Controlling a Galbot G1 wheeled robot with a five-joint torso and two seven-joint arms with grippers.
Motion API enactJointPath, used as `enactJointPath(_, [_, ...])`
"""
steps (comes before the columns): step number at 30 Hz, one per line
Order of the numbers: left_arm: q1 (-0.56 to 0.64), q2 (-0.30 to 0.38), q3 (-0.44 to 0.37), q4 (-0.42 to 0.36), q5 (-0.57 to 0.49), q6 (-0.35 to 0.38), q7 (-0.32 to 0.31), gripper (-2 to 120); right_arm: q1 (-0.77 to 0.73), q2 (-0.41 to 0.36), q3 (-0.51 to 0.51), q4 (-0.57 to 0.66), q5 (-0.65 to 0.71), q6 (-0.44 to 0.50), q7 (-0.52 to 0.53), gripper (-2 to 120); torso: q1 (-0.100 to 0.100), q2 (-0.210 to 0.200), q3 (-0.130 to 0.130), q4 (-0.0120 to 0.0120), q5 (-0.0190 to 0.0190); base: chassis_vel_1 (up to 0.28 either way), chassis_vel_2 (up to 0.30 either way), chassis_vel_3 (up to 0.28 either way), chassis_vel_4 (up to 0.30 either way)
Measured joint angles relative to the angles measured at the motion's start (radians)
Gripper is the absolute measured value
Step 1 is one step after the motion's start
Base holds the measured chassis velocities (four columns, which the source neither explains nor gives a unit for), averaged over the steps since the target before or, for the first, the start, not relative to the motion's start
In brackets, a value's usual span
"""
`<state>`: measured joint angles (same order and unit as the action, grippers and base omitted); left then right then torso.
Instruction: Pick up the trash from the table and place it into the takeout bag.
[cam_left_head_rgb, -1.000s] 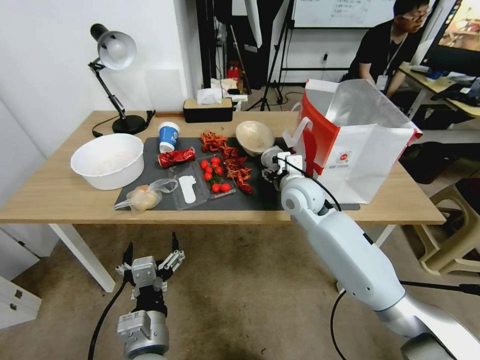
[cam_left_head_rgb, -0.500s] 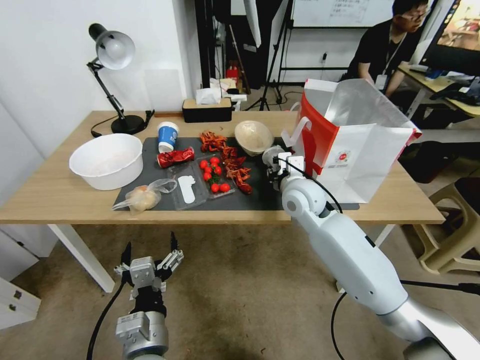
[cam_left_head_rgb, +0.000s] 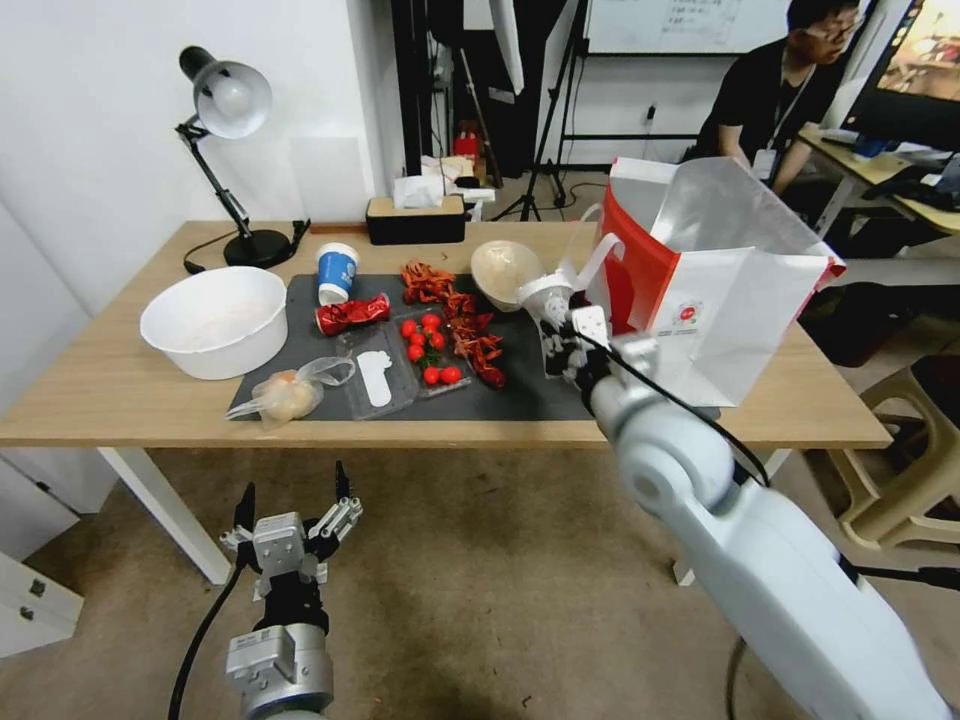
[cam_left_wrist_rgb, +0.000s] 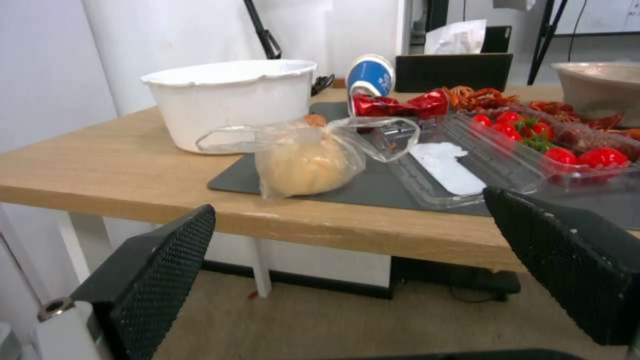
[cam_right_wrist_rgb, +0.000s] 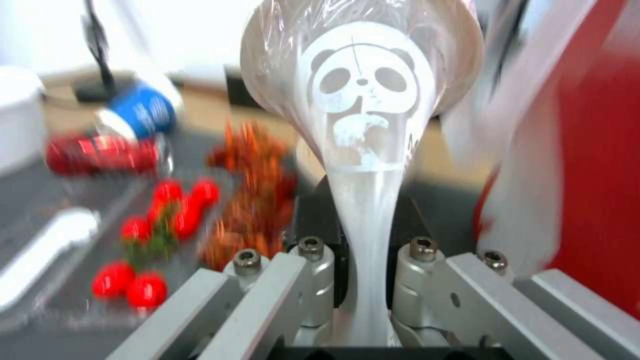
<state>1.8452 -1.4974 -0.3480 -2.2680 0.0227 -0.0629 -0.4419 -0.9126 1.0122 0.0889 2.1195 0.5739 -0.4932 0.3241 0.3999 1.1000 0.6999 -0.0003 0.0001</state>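
Your right gripper (cam_left_head_rgb: 562, 325) pinches the clear plastic cup (cam_left_head_rgb: 545, 297), squashed flat between its pads and lifted off the dark mat (cam_left_head_rgb: 520, 395), just at 9 o'clock of the takeout bag (cam_left_head_rgb: 720, 290). Judged progress: first item in hand, nothing visibly bagged yet. Left on the table (cam_left_head_rgb: 100, 390): one beige bowl (cam_left_head_rgb: 503, 270), one blue-and-white paper cup (cam_left_head_rgb: 336, 272), one crushed red can (cam_left_head_rgb: 352, 314), one knotted bag (cam_left_head_rgb: 288, 393). Your left gripper (cam_left_head_rgb: 290, 515) hangs spread wide below the table's near edge.

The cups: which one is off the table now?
The clear plastic cup, squeezed in the right gripper beside the takeout bag. The blue-and-white paper cup lies on its side on the mat.
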Motion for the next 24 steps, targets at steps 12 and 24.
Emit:
enactJointPath(12, [-0.008, -0.006, 0.007, 0.013, 0.005, -0.006, -0.004, 100, 0.106, -0.069, 0.162, -0.016, 0.088, 0.278, -0.105, 3, 0.000, 0.000, 0.000, 0.0005, -0.0002, 0.000, 0.000, 0.000, 0.000])
enactJointPath(24, [-0.011, -0.003, 0.011, 0.028, 0.002, -0.006, -0.009, 100, 0.233, -0.124, 0.222, -0.120, 0.184, 0.167, 0.071, 3, 0.000, 0.000, 0.000, 0.0002, 0.0000, 0.000, 0.000, 0.000, 0.000])
